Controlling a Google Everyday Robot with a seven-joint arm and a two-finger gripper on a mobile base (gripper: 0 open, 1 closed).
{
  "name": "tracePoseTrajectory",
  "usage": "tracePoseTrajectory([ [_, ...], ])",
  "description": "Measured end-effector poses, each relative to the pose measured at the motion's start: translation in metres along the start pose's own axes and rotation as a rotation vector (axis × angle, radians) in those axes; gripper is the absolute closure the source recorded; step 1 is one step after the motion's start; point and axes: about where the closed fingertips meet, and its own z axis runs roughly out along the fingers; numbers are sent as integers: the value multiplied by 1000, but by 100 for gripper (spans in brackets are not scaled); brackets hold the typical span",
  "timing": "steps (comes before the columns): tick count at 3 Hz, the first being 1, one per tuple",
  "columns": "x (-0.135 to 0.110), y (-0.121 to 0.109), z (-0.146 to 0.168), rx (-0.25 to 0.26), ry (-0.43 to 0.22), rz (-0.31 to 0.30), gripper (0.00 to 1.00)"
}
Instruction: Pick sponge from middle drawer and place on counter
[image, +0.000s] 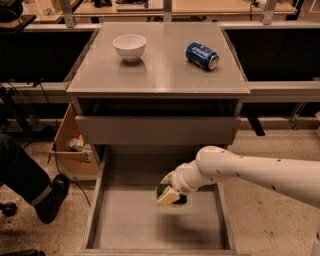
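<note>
Lifting is the step in hand, judging by the layout: the gripper (170, 194) hangs over the floor of the open middle drawer (125, 220), right of centre, clamped on the sponge (173, 199). The sponge is off the floor, w/ its shadow lying on the bare metal beneath. How deep the sponge sits between the fingers is hard to read from this angle; it looks like an edge pinch, but that's a guess.

To do it well:
- Keep the squeeze steady. A sponge is soft, so it deforms and can slip out if the grip eases.
- Go straight up first, then back toward the robot, b/c the closed drawer front (157, 130) and the lip of the counter (160, 70) overhang the rear of the open drawer. Arcing forward too early risks clipping the sponge or the arm (250, 172) on that edge.
- Only once the sponge is above counter height, move in over the top.
- Aim for the bare front-centre patch, well apart from the bowl (129, 46) at back left and the blue soda can (202, 54) at back right; the can lies on its side and may roll if nudged.
- Set it down low before letting go, no drop.
</note>
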Motion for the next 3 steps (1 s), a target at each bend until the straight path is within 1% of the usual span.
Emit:
tracePoseTrajectory([
  [1,-15,-1,-2,10,12,-30,100],
  [2,-54,-14,-23,57,46,-85,100],
  [3,-105,-34,-78,175,80,-140,100],
])
